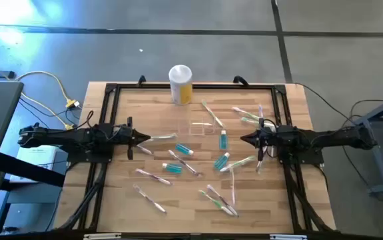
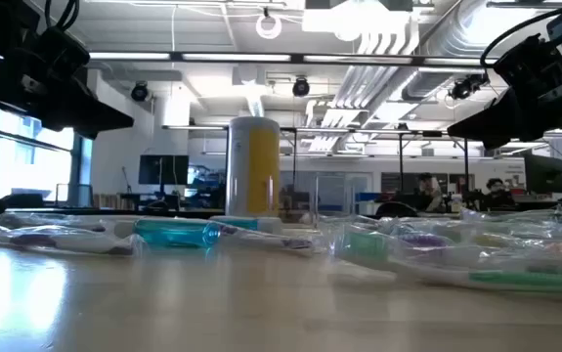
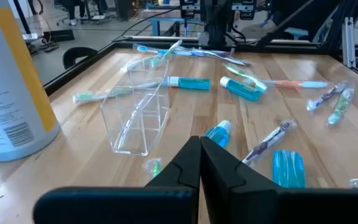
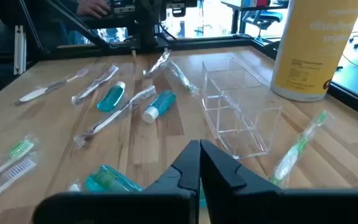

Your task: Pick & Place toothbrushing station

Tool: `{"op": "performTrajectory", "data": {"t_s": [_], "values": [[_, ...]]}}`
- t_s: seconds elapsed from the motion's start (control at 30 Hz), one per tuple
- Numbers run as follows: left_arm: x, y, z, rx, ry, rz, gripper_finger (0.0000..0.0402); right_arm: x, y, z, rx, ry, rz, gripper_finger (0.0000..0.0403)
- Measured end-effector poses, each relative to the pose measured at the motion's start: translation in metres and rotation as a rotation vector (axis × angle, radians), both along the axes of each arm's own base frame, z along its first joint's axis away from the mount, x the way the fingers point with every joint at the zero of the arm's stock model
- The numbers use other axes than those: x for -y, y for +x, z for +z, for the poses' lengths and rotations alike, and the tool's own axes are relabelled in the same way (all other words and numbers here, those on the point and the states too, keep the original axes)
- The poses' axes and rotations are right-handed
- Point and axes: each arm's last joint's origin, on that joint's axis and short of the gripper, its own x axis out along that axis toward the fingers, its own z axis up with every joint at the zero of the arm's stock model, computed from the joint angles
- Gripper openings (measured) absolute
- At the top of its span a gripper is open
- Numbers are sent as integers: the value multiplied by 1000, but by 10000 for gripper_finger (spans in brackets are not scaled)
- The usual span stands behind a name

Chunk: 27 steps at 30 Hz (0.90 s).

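A: From above, where is the toothbrushing station [image 1: 201,128]?

B: Mid-table, between the two arms, barely visible against the wood. The left gripper [image 1: 146,139] and right gripper [image 1: 246,139] face each other, fingers pressed together, holding nothing.

A: Counts?

B: One yellow canister [image 1: 180,84] at the far edge; about four teal tubes [image 1: 223,140]. The wrapped toothbrushes [image 1: 152,175] overlap, so I can't count them exactly.

A: The low view?

B: The clutter blurs together and I can't pick out the station.

A: Left wrist?

B: The station [image 3: 138,115] stands upright, with a few compartments, near the canister [image 3: 10,81], whose small print is unreadable.

A: Right wrist?

B: The station [image 4: 238,106] sits near the canister [image 4: 319,46], whose label reads partly "disinfect"; "wipes" shows below it.
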Motion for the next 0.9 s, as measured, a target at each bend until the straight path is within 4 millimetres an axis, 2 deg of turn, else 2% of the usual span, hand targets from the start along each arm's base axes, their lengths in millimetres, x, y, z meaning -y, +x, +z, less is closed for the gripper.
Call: {"op": "performTrajectory", "data": {"t_s": [0.9], "values": [[0, 0, 2, 22, 1, 2, 0, 0, 0, 2, 20, 1, 0, 2]]}}
